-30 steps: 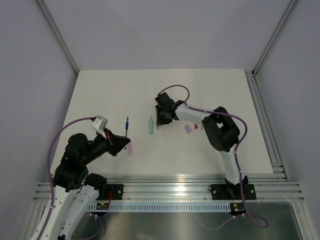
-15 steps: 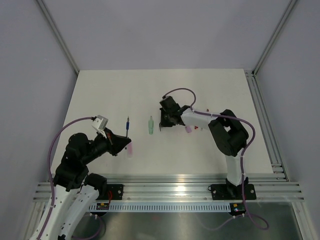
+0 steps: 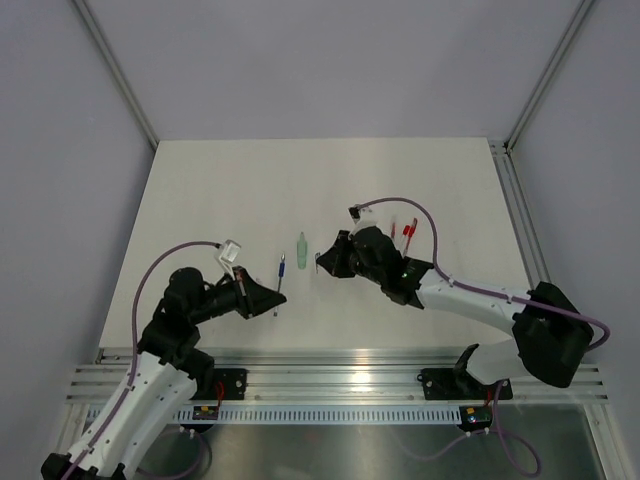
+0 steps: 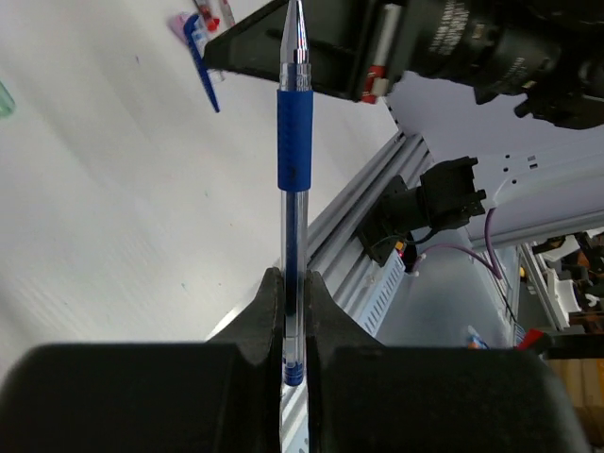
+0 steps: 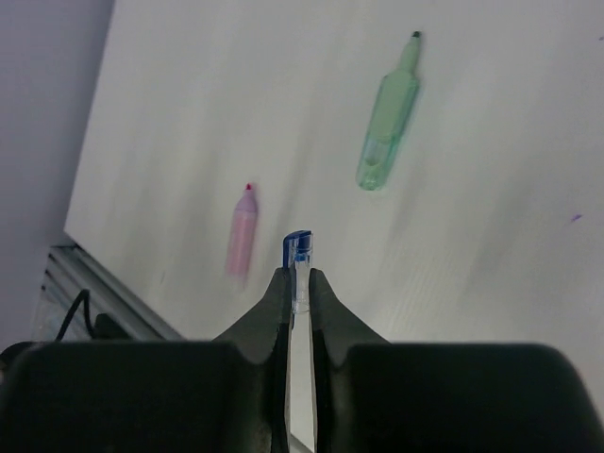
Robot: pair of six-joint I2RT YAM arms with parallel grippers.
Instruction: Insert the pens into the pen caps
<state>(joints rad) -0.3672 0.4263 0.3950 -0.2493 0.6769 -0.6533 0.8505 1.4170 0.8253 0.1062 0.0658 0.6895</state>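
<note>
At the left claw [image 3: 274,299]: clenched on the blue pen [image 3: 281,268].
- The fingers [image 4: 266,316] pinch the clear barrel near its back end.
- The blue grip sleeve and the metal tip stand out well ahead of the claw, off the worktop [image 3: 200,200].
- In the left wrist view the pen [image 4: 293,189] runs straight out from the claw [image 4: 293,283]. Its tip shows against the black body of the other arm's claw.

Between the two claws: green highlighter [image 3: 302,250].
- It lies flat on the worktop, just right of the pen and just left of the right claw.
- It touches neither of them.

At the right claw [image 3: 321,262]: clenched on the blue cap [image 5: 298,253].
- The cap is a small clear tube with a blue end that stands out just past the fingertips.
- In the right wrist view the claw [image 5: 298,278] hangs over the worktop with the cap clear of the surface.
- The pen and this cap are apart, so the pen is not yet in the cap.

Ahead of the right claw, in its own view:
- The pink highlighter [image 5: 241,241] lies on the worktop just left of the fingertips.
- The green highlighter [image 5: 387,118] lies farther ahead and to the right.

Behind the right claw, past its wrist: three red pens [image 3: 403,231].
- They lie side by side on the worktop, well apart from the fingertips.
</note>
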